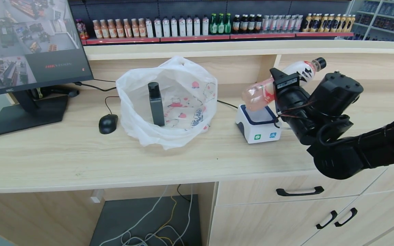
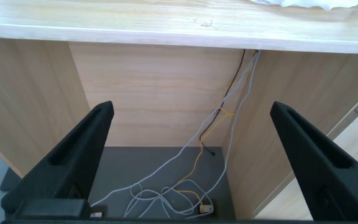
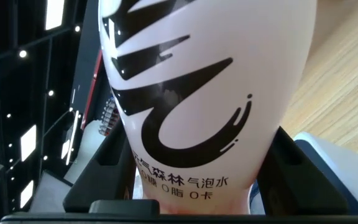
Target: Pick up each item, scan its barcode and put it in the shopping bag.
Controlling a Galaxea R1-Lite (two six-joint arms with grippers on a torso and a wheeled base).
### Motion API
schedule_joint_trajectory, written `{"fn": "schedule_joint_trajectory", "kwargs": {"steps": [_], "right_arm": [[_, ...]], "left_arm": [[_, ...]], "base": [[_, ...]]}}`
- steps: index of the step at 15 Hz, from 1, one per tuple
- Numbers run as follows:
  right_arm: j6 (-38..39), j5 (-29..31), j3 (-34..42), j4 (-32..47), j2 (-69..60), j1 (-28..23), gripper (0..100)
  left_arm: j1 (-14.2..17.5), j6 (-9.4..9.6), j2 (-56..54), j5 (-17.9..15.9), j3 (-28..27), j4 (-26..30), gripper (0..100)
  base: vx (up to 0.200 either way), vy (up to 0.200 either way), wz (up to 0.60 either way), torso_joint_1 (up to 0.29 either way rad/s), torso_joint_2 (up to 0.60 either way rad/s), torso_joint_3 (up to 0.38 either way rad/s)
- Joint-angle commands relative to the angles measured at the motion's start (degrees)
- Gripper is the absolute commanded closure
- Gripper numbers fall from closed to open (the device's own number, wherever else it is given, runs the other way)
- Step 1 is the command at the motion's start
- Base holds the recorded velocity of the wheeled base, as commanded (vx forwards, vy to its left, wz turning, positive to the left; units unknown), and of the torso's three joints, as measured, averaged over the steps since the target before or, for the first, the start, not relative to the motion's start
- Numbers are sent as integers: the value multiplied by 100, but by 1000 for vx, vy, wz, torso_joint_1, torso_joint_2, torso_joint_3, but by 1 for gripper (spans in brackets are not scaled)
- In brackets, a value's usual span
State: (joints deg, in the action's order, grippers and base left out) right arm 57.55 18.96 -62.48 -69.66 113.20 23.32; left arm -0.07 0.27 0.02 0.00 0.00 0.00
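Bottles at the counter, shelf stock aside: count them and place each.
2. A dark bottle stands upright inside the shopping bag; a pink drink bottle is held tilted in the right gripper above the scanner. The bag could hide more.

A monitor (image 1: 29,44) and mouse (image 1: 108,123) sit on the counter (image 1: 80,153).

Black printed characters on the bottle (image 3: 197,93)

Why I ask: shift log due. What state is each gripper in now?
Left gripper: open, holding nothing.
Right gripper: shut on the bottle.
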Motion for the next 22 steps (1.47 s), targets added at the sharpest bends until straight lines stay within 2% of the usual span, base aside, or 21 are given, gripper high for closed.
{"fn": "schedule_joint_trajectory", "kwargs": {"steps": [1,22], "right_arm": [[2,-6,-1,-4,88,-12,100],[195,3,104,-4,79,6,100]], "left_arm": [[-1,0,-2,0,0,0,0],[-1,0,-2,0,0,0,0]], "base": [[0,0,0,0,0,0],[0,0,0,0,0,0]]}}
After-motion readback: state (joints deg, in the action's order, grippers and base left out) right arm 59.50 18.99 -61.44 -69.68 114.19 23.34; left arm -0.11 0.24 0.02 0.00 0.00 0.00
